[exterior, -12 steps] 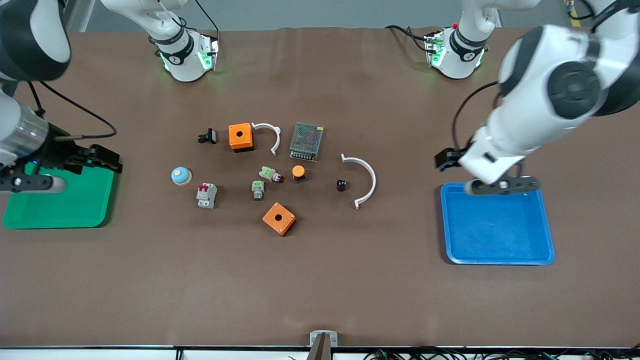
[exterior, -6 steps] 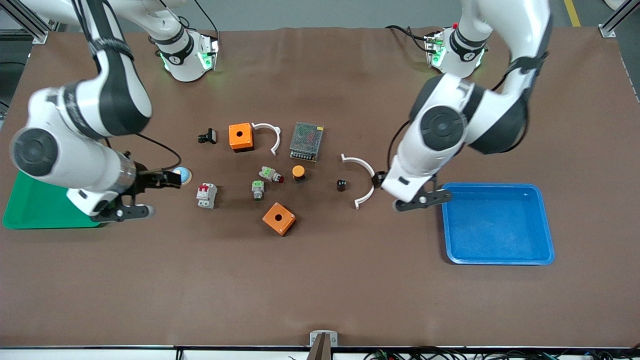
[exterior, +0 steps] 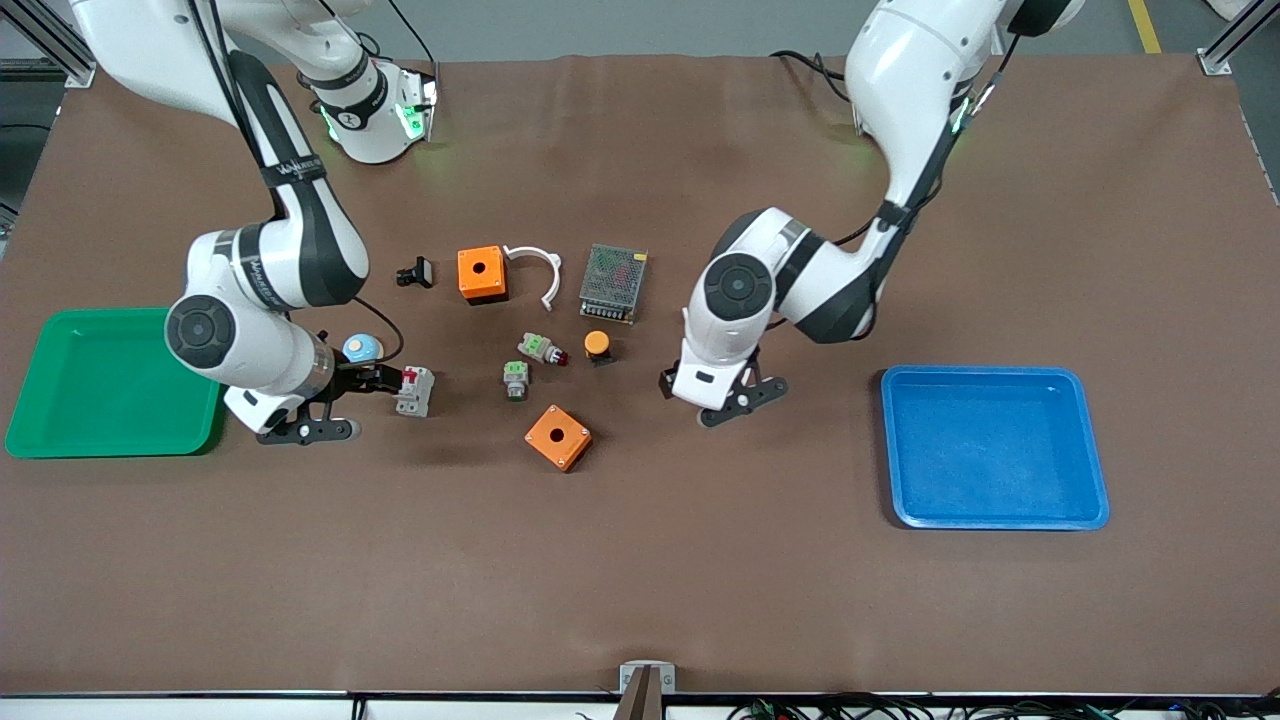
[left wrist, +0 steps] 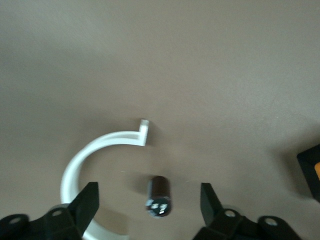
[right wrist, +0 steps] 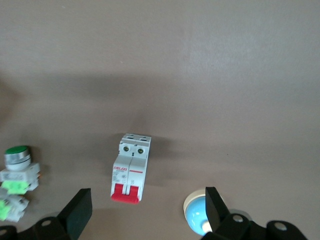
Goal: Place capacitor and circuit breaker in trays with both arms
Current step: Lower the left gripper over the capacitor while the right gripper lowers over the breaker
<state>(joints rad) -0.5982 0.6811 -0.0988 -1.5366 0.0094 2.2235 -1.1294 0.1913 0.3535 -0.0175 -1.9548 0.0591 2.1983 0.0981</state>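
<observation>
Entry, both arms in the approach phase. Starting from the right arm's end of the table: the green tray (exterior: 60, 440) holds nothing. One second back the right gripper (exterior: 385, 381) was over that tray; half a second back it was partway in; now it sits over the circuit breaker (exterior: 414, 390). The right wrist view shows its fingers (right wrist: 77, 210) spread wide, with the breaker lined up between them, red levers toward the camera, not yet pinched. The breaker lies flat on the mat where it has been throughout, just beside the blue-domed button (exterior: 361, 347). Across the middle clutter, the left gripper (left wrist: 149, 205) has made the matching trip, from over the rim of the blue tray (exterior: 995, 521) to over the capacitor (left wrist: 160, 195). Its fingers are also spread, straddling the little black cylinder, which lies on the mat inside the curve of the white arc (left wrist: 95, 150). In the front view the left wrist hides the capacitor. My reading: both transits are done, nothing is picked, and the next step is descent and closure. The capacitor is small and round, so it may roll, and the arc beside it could foul a finger.
</observation>
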